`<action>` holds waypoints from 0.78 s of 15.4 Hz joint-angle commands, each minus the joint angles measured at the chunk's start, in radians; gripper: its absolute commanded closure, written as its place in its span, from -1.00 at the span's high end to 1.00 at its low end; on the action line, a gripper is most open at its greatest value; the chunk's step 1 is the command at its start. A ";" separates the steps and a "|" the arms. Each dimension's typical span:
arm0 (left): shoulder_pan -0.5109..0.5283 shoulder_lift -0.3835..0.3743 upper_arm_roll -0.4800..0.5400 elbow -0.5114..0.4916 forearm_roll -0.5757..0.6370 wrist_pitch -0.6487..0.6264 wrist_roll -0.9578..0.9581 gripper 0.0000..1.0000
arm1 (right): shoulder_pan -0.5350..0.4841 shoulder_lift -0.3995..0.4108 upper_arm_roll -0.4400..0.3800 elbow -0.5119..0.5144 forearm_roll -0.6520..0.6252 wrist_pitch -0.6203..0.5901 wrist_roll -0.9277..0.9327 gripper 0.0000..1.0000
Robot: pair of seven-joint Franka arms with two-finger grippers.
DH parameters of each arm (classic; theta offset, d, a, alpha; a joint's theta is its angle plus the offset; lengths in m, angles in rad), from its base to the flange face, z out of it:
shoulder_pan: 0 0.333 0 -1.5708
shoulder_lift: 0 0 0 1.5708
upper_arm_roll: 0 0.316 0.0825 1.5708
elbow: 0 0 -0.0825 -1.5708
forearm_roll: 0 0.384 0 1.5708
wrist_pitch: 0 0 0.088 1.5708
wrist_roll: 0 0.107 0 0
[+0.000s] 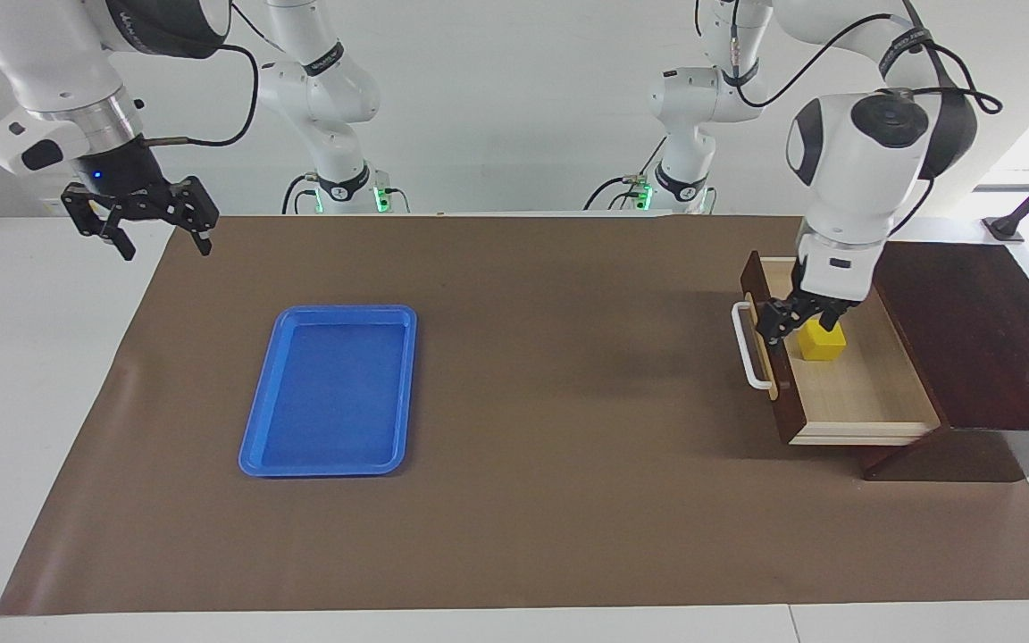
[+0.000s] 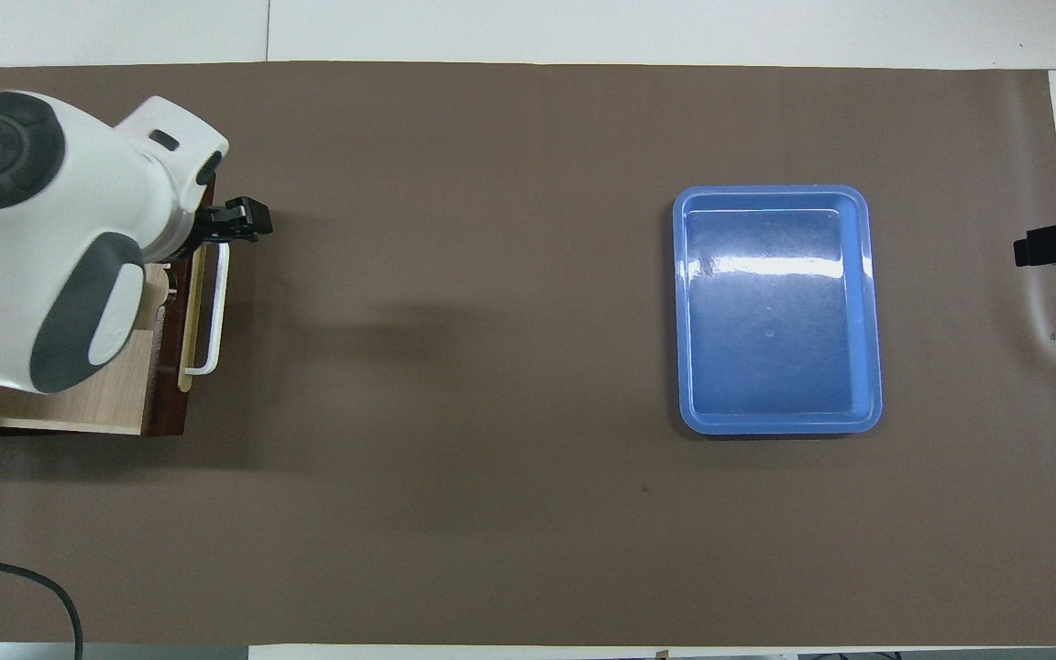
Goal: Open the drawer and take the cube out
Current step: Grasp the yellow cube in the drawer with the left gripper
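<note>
Drawer [image 1: 845, 384] and cube are my business, but the biggest thing in sight is the desk [image 1: 568, 500] under its brown cover. Next in size is the dark cabinet [image 1: 970, 339] at my left arm's end, with the drawer pulled out of it so its pale wood floor shows and its white handle [image 1: 751, 346] faces the middle of the desk. A blue tray [image 1: 329, 391] lies flat toward my right arm's end, well apart from the drawer. My left gripper [image 1: 807, 320] is high above the front of the open drawer, clear of the cube [image 1: 823, 341], which sits on the drawer floor close by the front panel. Those jaws are open, not clenched on it. My right gripper [image 1: 160, 239] waits raised over the desk's edge, jaws released and spread.
</note>
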 commanded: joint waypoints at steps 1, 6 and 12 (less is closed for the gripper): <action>0.063 -0.029 -0.004 -0.045 -0.030 -0.022 -0.052 1.00 | -0.029 -0.010 0.007 -0.009 -0.014 -0.006 -0.026 1.00; 0.154 -0.099 -0.006 -0.224 -0.031 0.126 -0.515 1.00 | -0.037 -0.017 0.005 -0.021 -0.008 -0.036 -0.011 1.00; 0.168 -0.133 -0.006 -0.341 -0.031 0.197 -0.759 1.00 | -0.051 -0.033 0.007 -0.072 0.000 -0.067 0.039 1.00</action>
